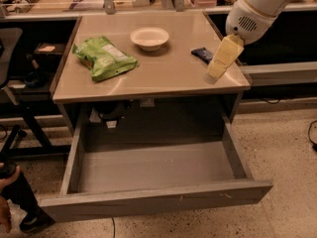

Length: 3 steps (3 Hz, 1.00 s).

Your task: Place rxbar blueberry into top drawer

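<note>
The rxbar blueberry (201, 54), a small dark navy bar, lies flat on the tan tabletop (163, 71) near its right edge. My gripper (216, 73), with pale yellow fingers, hangs over the table's right front corner, just in front of and to the right of the bar, partly covering its near end. It holds nothing that I can see. The top drawer (153, 202) is pulled wide open below the table and its grey inside is empty.
A crinkled green chip bag (104, 58) lies on the left of the tabletop. A white bowl (149, 37) stands at the back middle. A person's hand and shoe (12, 202) are at the lower left by the drawer's corner. A dark shelf unit (29, 68) stands left.
</note>
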Tool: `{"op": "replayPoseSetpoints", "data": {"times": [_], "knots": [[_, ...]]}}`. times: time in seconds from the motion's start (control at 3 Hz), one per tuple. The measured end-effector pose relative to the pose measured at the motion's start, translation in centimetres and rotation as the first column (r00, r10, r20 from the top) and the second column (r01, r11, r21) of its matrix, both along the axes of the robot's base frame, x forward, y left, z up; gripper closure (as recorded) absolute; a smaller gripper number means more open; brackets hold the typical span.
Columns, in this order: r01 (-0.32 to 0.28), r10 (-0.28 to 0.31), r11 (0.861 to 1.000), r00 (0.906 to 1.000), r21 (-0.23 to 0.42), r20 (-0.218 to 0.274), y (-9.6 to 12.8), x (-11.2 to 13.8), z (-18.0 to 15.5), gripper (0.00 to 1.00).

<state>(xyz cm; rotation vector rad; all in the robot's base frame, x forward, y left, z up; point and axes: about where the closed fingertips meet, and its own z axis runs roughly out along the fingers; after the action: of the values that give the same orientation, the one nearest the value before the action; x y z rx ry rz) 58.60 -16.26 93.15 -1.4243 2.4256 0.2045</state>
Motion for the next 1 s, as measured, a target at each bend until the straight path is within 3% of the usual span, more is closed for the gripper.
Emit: {"op": "replayPoseSetpoints", "data": {"times": [0.67,1.0], "knots": [[0.079,-0.079,0.997,0.9962,-0.009,-0.036,1.5,5.7,-1.8,0.00],[0.077,-0.077,0.997,0.9968,0.007,-0.020,1.7,5.9,-1.8,0.00]]}}
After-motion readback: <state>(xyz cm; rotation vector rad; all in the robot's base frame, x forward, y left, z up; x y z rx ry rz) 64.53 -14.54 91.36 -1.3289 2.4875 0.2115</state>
